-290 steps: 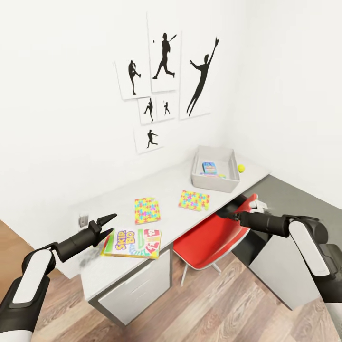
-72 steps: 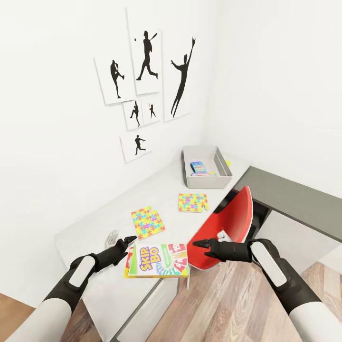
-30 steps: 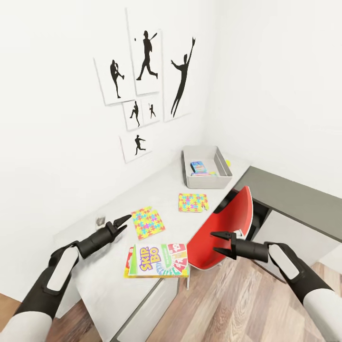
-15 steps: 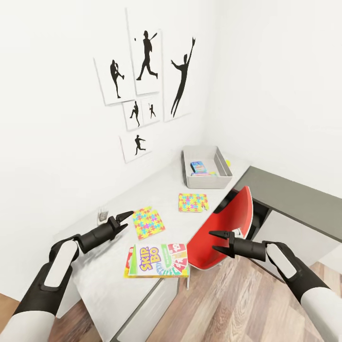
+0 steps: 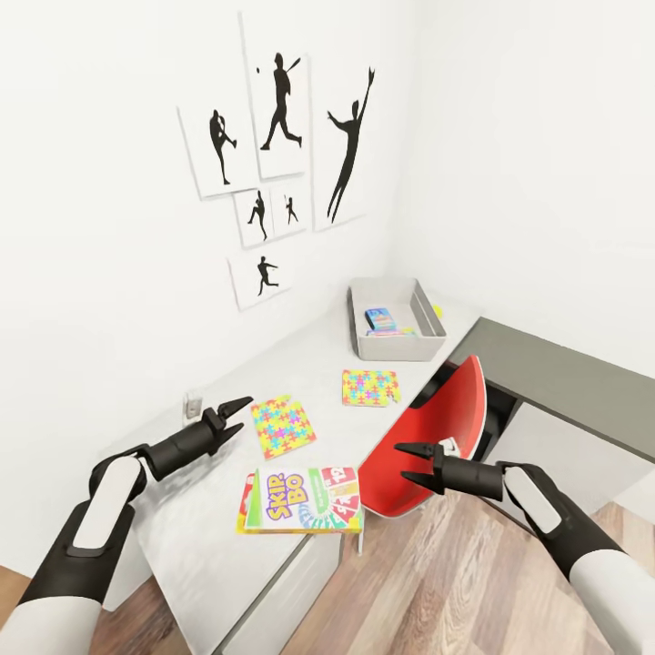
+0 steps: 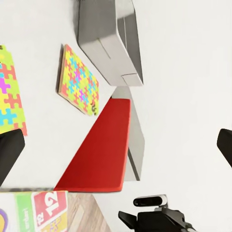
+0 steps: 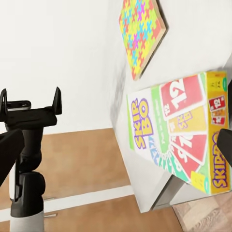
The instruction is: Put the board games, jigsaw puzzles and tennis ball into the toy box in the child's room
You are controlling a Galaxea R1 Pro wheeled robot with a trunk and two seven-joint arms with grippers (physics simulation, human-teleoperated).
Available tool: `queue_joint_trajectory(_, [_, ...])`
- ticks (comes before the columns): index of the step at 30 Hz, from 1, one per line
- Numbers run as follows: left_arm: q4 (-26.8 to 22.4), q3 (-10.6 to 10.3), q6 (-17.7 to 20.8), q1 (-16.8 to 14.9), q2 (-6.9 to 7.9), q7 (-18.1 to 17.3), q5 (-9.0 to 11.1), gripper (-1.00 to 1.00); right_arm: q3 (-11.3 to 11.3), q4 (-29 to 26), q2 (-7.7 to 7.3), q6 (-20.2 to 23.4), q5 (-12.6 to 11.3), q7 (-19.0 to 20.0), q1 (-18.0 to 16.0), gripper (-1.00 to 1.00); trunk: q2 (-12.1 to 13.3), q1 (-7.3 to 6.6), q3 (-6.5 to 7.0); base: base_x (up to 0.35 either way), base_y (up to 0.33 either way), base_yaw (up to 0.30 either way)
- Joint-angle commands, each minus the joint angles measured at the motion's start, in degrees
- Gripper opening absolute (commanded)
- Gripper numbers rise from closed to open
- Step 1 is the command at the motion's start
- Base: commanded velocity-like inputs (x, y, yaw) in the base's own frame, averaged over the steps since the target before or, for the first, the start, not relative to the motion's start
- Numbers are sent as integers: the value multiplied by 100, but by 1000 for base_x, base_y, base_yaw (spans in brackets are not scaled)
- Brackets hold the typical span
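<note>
My left gripper (image 5: 238,412) hangs spread wide and empty near the table's (image 5: 218,537) back edge, just beside the nearer jigsaw puzzle (image 5: 282,425). My right gripper (image 5: 403,462), also wide and empty, is off the front edge by the red chair (image 5: 437,428). The Skip-Bo box (image 5: 300,499) overhangs that front edge; a clumsy nudge could tip it to the floor.

Red chair (image 5: 428,437), multicoloured jigsaw puzzles (image 5: 283,426)

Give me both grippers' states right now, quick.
Left gripper: open, holding nothing, over the table.
Right gripper: open, holding nothing.
</note>
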Motion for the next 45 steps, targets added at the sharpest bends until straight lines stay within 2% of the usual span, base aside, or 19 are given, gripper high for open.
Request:
queue_joint_trajectory(1, [-16, 13, 36, -4, 1, -16, -4, 100, 17, 2, 5, 5, 11, 30, -6, 100, -51, 25, -28, 0, 0, 0])
queue_joint_trajectory(20, [-76, 25, 59, -7, 10, 52, 32, 100, 40, -13, 85, 3, 21, 47, 4, 100, -813, 442, -369, 0, 0, 0])
queue_joint_trajectory(32, [-74, 26, 67, -16, 10, 55, 44, 100, 69, -20, 186, 13, 31, 29, 10, 100, -1295, 706, -584, 0, 0, 0])
queue_joint_trajectory(36, [-74, 26, 68, -17, 10, 56, 48, 100, 183, -20, 208, 24, 80, 25, 15, 100, -1455, 794, -656, 0, 0, 0])
queue_joint_trajectory(41, [-74, 28, 68, -17, 15, 56, 52, 100, 476, -17, 219, 33, 144, 23, 14, 100, -1656, 903, -746, 0, 0, 0])
queue_joint_trajectory(45, [-74, 30, 68, -17, 17, 56, 57, 100, 566, -17, 222, 35, 160, 20, 14, 100, -1816, 991, -818, 0, 0, 0])
